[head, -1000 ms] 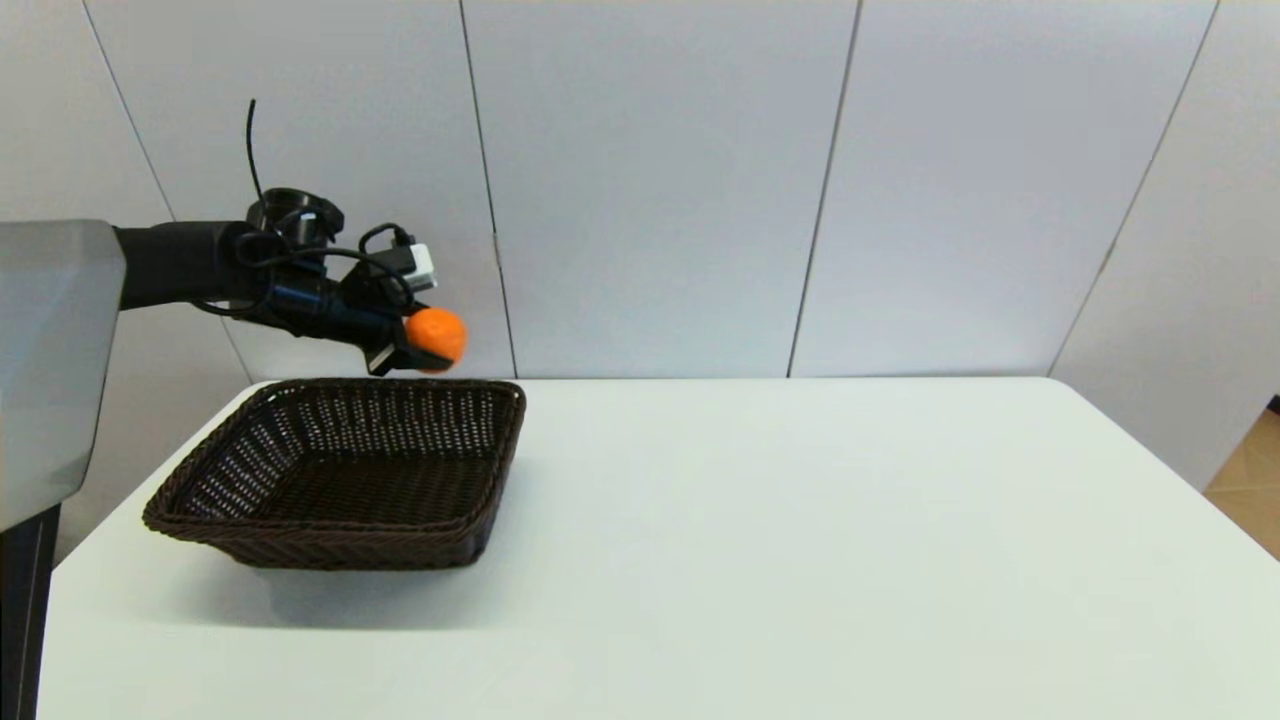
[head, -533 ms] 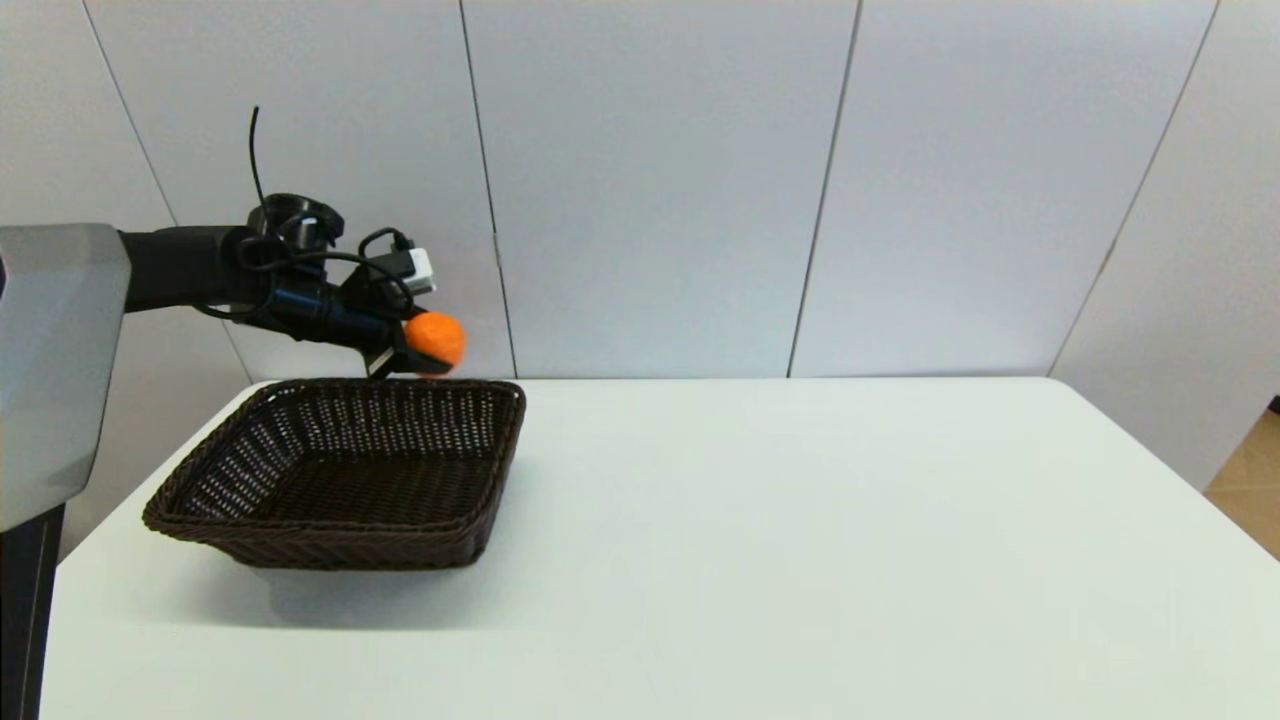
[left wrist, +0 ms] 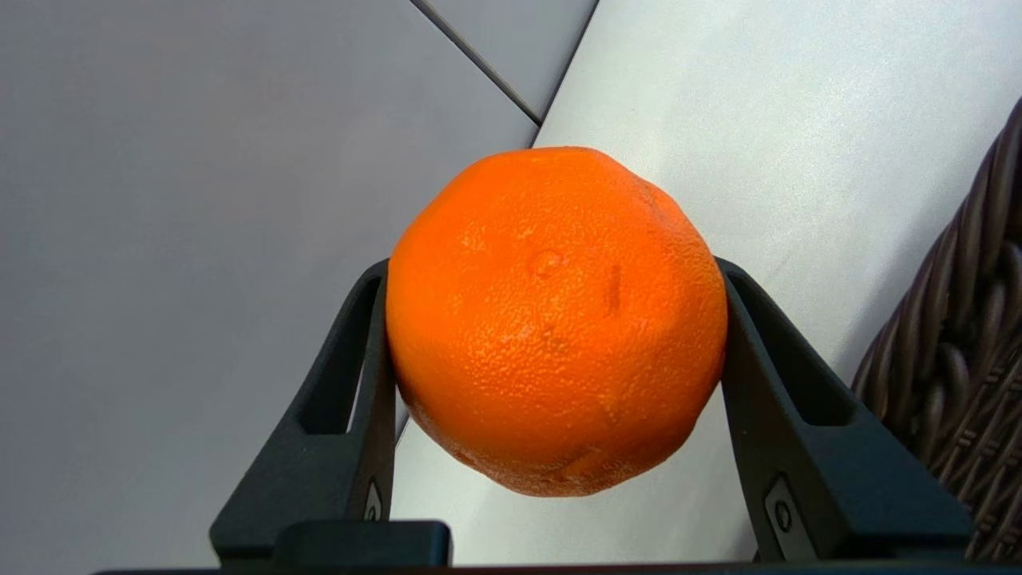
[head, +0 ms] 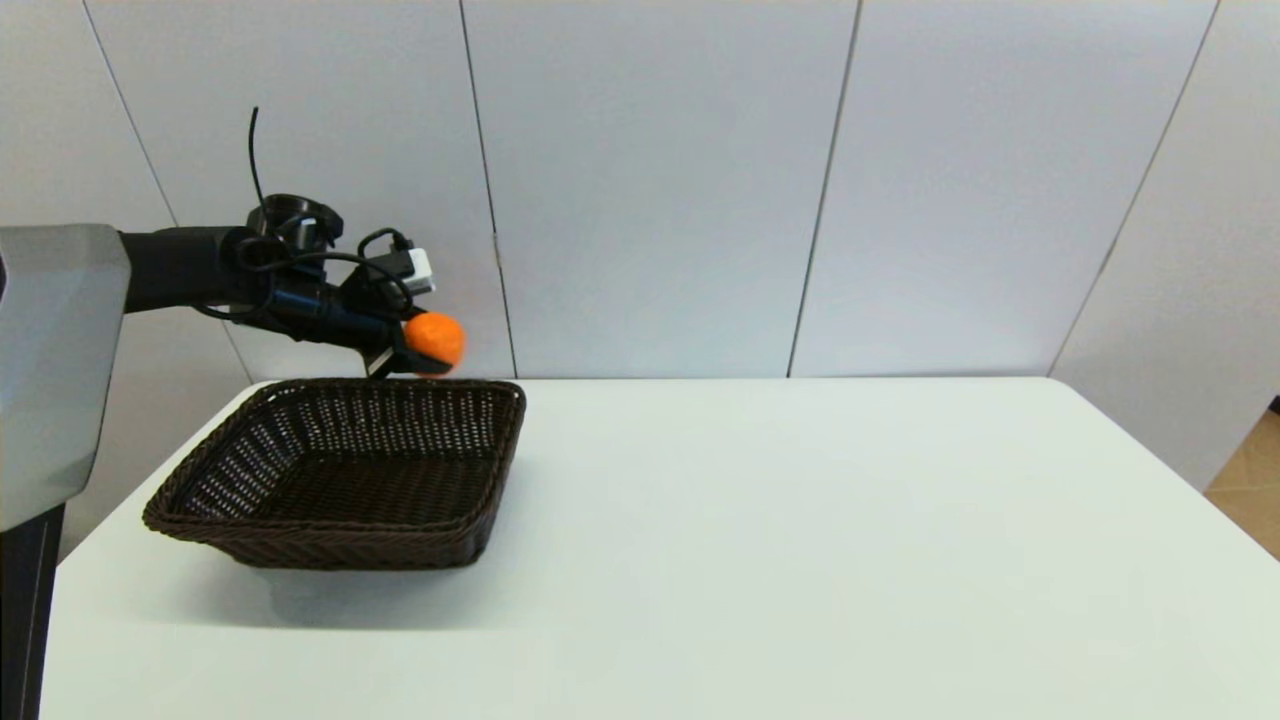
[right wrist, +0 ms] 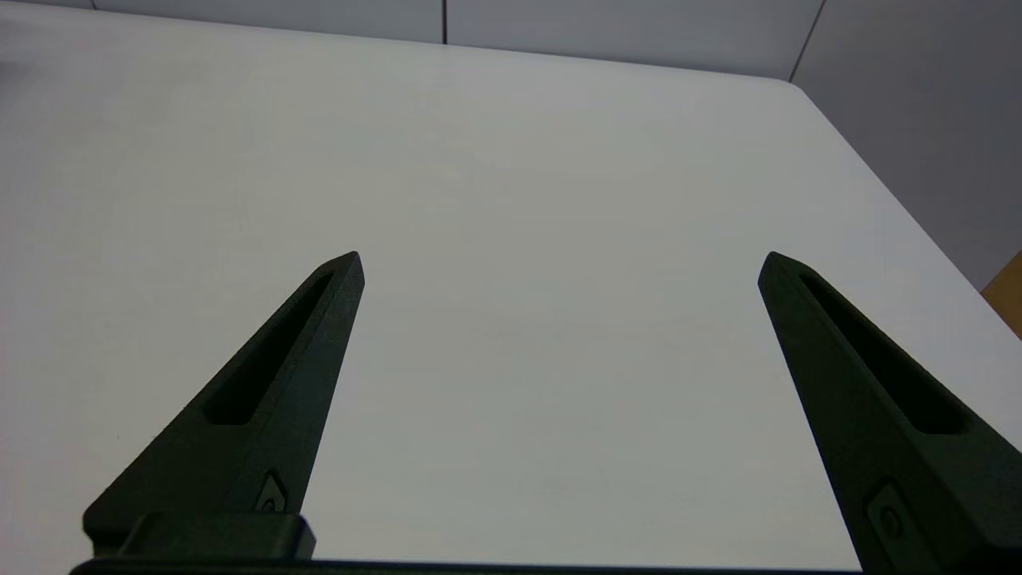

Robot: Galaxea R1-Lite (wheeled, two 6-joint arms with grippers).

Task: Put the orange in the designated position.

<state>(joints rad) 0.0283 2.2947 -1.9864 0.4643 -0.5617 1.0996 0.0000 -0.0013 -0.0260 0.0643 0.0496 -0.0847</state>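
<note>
The left claw (head: 425,348) reaches in from the left side of the head view, held in the air behind the far rim of the dark wicker basket (head: 300,535), close to that rim's right corner. It is pinching the orange (head: 436,339), which sits between its two black fingers (left wrist: 335,431) with one finger pressed against each side of the fruit. In the left wrist view the orange (left wrist: 555,319) fills the gap between the fingers, its dimpled skin bright and its rounded far end sticking out past the fingertips. Behind it lie the white table (left wrist: 758,136) and the grey wall panels, and a stretch of the basket's woven edge (left wrist: 958,319) shows at one side of that picture. The orange is off the table and touches nothing but the claw. The basket itself rests on the left part of the table (head: 800,550). The right claw (right wrist: 559,259) shows only in its own wrist view, where its fingers are spread wide apart over bare table surface with nothing between them.
</note>
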